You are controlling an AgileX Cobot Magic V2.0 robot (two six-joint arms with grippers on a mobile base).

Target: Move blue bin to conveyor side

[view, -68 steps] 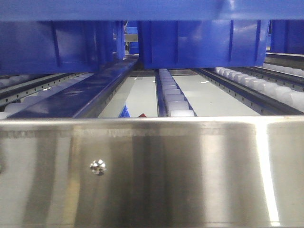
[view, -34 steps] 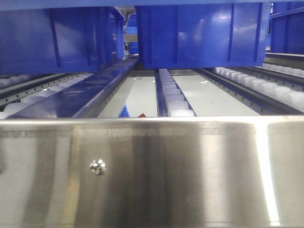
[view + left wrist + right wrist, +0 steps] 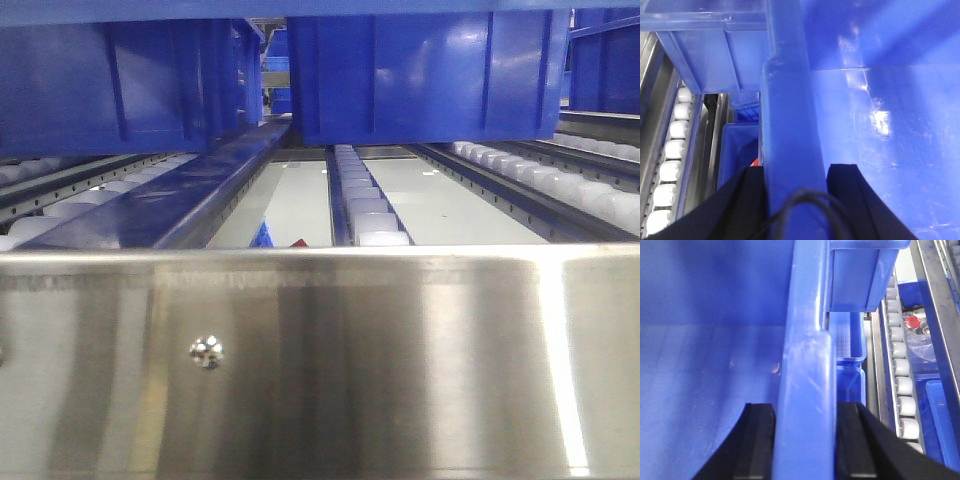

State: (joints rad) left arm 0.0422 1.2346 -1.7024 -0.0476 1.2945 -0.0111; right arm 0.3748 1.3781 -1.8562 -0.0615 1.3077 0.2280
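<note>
The blue bin hangs between my two grippers. In the left wrist view its glossy inside wall (image 3: 890,125) fills the right side. My left gripper (image 3: 797,169) is shut on its thick rim, one black finger on each side. In the right wrist view the bin's inside (image 3: 715,340) fills the left side. My right gripper (image 3: 805,406) is shut on the opposite rim in the same way. In the front view only a thin blue strip (image 3: 320,8) of the bin shows along the top edge. The dark-grey conveyor belt is out of view.
A stainless-steel rail (image 3: 320,360) with a rivet (image 3: 206,350) spans the front. Behind it run lanes of white rollers (image 3: 365,205) carrying other blue crates (image 3: 420,75). Smaller blue crates (image 3: 849,375), rollers (image 3: 902,375) and a red item (image 3: 913,321) lie below the right gripper.
The blue band at the top of the front view has shrunk upward to a thin strip, so the held bin has risen. It has hardly moved in the last half second.
</note>
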